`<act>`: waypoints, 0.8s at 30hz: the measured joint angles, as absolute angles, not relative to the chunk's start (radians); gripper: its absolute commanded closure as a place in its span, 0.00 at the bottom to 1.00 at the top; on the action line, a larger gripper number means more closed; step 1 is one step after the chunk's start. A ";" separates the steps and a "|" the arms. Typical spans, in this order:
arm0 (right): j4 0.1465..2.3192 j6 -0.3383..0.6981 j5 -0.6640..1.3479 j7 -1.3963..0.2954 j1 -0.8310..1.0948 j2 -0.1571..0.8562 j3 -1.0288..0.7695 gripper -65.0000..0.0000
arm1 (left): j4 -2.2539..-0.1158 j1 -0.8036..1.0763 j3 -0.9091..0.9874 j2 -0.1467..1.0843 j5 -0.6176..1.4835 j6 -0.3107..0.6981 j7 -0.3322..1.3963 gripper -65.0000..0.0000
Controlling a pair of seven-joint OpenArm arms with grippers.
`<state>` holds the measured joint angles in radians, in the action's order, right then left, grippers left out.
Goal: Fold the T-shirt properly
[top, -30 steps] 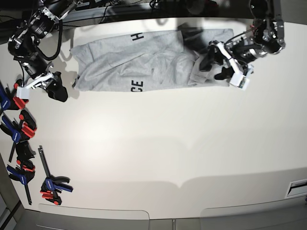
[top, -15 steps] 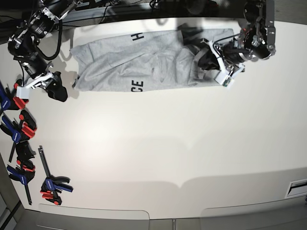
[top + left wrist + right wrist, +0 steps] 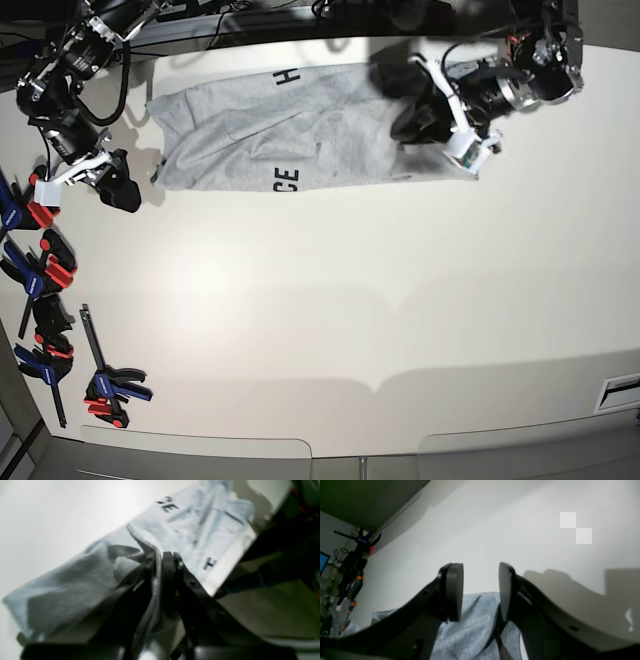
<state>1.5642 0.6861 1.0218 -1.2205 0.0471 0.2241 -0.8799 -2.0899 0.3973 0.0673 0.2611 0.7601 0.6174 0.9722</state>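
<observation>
The light grey T-shirt (image 3: 260, 130) lies crumpled lengthwise along the table's far edge, with black letters showing on it. My left gripper (image 3: 408, 122) is over the shirt's right end. In the left wrist view it (image 3: 160, 560) is shut on a raised fold of the T-shirt (image 3: 175, 525). My right gripper (image 3: 118, 188) is just left of the shirt's left edge, apart from it. In the right wrist view it (image 3: 480, 590) is open and empty, with the T-shirt's edge (image 3: 475, 630) below the fingers.
Several blue, red and black clamps (image 3: 45, 275) lie along the table's left edge, with another (image 3: 108, 385) nearer the front. The white table (image 3: 350, 300) stretches in front of the shirt. Cables and dark gear run behind the far edge.
My left gripper has moved left and towards the far edge, closing on a fold of the shirt and raising it. The right arm has not moved.
</observation>
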 measured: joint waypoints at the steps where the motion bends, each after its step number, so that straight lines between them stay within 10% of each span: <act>1: 1.564 0.686 1.022 -1.221 0.047 0.224 -0.880 0.66 | -2.090 0.405 0.067 0.261 0.764 0.631 0.972 1.00; 14: 1.564 0.686 1.023 -1.219 0.047 0.224 -0.880 0.66 | -2.090 0.411 0.070 0.241 0.443 0.433 0.656 1.00; 24: 1.564 0.686 1.025 -1.212 0.047 0.224 -0.879 0.66 | -2.090 0.473 0.066 0.241 0.595 0.629 0.718 1.00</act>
